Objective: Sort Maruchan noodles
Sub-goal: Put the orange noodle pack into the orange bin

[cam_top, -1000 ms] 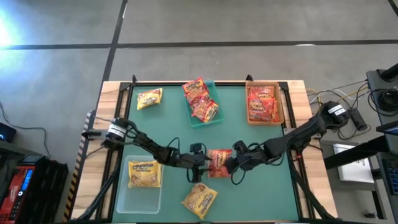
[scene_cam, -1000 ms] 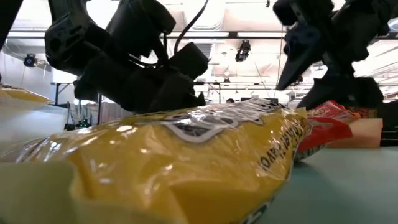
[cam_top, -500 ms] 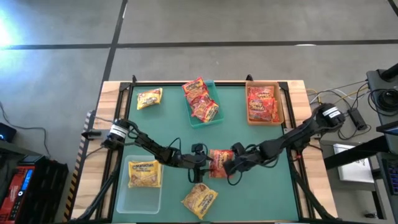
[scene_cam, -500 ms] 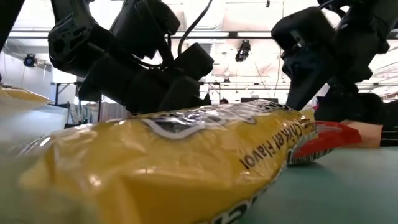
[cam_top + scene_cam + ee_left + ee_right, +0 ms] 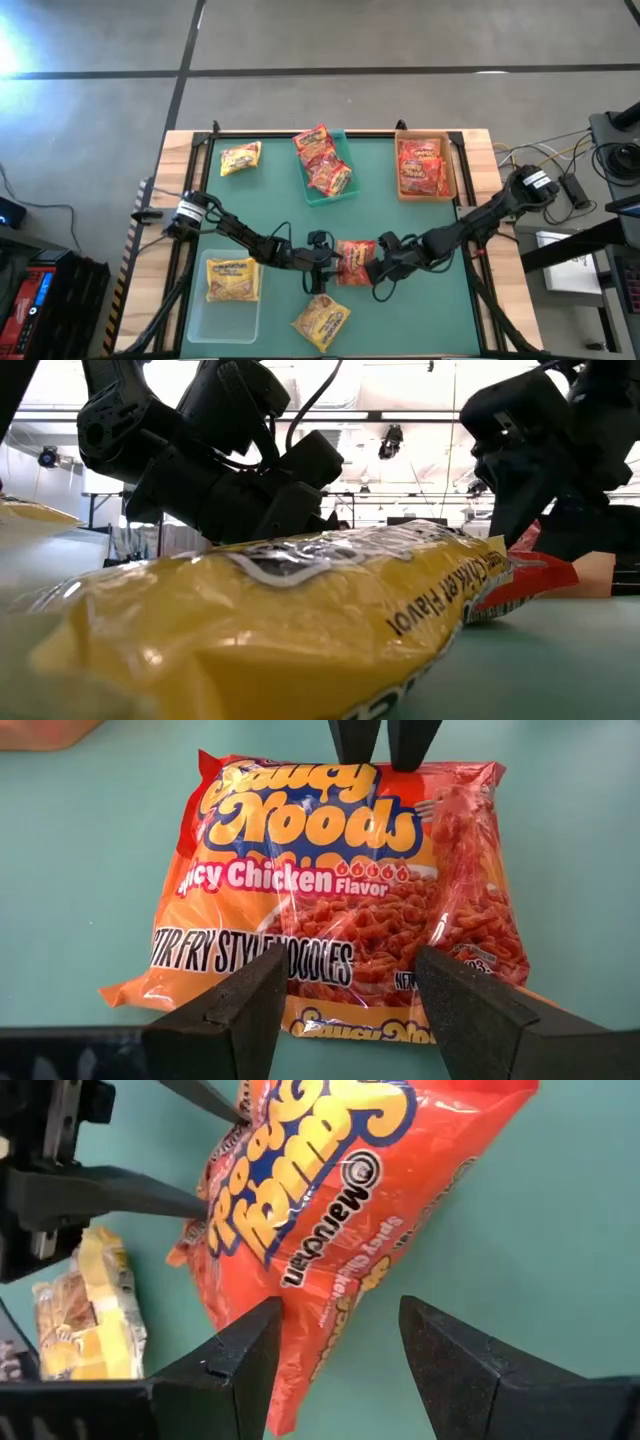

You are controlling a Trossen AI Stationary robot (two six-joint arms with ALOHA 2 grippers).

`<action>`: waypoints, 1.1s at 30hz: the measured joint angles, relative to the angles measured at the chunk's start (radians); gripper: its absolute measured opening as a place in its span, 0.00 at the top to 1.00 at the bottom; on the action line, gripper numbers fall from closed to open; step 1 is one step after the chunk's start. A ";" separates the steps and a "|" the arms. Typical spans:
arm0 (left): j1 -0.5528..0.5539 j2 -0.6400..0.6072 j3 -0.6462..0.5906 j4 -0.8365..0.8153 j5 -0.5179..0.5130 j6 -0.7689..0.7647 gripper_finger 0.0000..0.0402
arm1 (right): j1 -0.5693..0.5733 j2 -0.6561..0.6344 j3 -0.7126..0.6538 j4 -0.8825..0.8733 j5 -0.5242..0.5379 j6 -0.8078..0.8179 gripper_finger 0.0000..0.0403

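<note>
- Farthest left of the jaws, a clear bin (image 5: 232, 300) sits at the table's (image 5: 430, 310) near-left corner with one yellow packet (image 5: 232, 279) inside it.
- A second yellow packet (image 5: 240, 158) lies loose at the far-left corner, well apart from both grippers.
- The left gripper (image 5: 326, 262) lies low at the table's middle, its jaws pointing right and spread apart; in the left wrist view its fingers (image 5: 240, 1010) straddle the near edge of the orange-red packet (image 5: 340, 900), one at each side, but whether they press on it cannot be told.
- That orange-red packet (image 5: 353, 262), printed "Spicy Chicken Flavor", lies flat on the green mat directly between the two grippers.
- Just nearside of the left jaws a third yellow packet (image 5: 320, 321) lies loose; it fills the low view (image 5: 270, 630).
- Beyond the jaws, toward the far edge, a teal bin (image 5: 345, 185) holds several red packets (image 5: 322, 160), piled and tilted.
- The right gripper (image 5: 380, 262) meets the orange-red packet from its right side, jaws parted; in the right wrist view its fingers (image 5: 245, 1365) sit over the packet's edge (image 5: 330, 1210), and a firm hold cannot be confirmed.
- Far right of the jaws, at the back corner, a tan bin (image 5: 451, 165) holds more red packets (image 5: 421, 166).
</note>
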 joint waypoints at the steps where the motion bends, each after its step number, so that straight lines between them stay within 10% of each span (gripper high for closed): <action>1: 0.000 0.000 0.000 -0.001 0.000 -0.001 0.49 | 0.006 0.000 -0.002 0.003 0.013 0.008 0.52; 33: 0.000 0.001 -0.002 -0.002 -0.002 -0.005 0.49 | 0.011 0.089 -0.021 0.200 0.204 -0.191 0.52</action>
